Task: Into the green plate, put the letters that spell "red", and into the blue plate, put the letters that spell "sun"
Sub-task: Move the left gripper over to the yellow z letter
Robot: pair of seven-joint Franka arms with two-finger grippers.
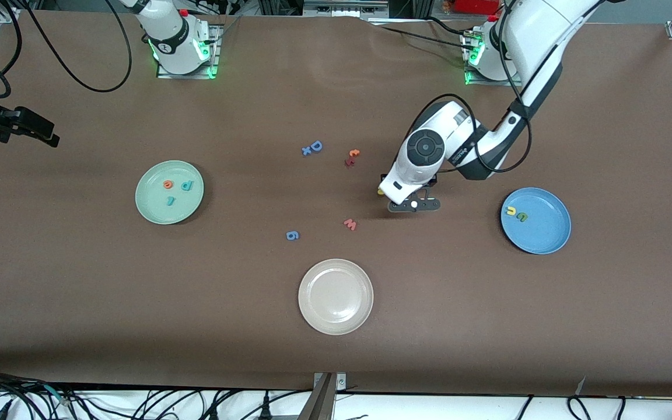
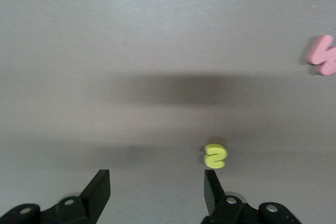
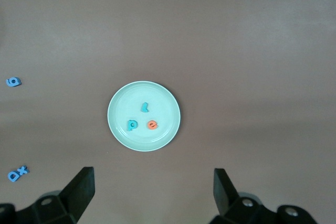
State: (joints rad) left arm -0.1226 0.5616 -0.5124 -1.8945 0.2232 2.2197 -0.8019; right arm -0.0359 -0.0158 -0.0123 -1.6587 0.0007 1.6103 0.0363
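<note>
The yellow "s" (image 2: 215,156) lies on the table just past one fingertip of my open left gripper (image 2: 156,179), outside the gap. In the front view the "s" (image 1: 381,191) peeks out beside the left arm's hand, mid-table. The blue plate (image 1: 550,240) holds the yellow "u" (image 1: 511,210) and the olive "n" (image 1: 522,217). The green plate (image 1: 150,217) holds the orange "e" (image 1: 168,185), the teal "d" (image 1: 186,186) and the teal "r" (image 1: 171,201). My right gripper (image 3: 153,179) hangs open and empty, high over the table by the green plate (image 3: 119,132).
A beige-white plate (image 1: 336,318) sits nearest the front camera. Loose letters lie mid-table: a blue "D" pair (image 1: 312,147), a red-and-orange pair (image 1: 352,157), a salmon "w" (image 1: 350,224) and a blue "6" (image 1: 292,235).
</note>
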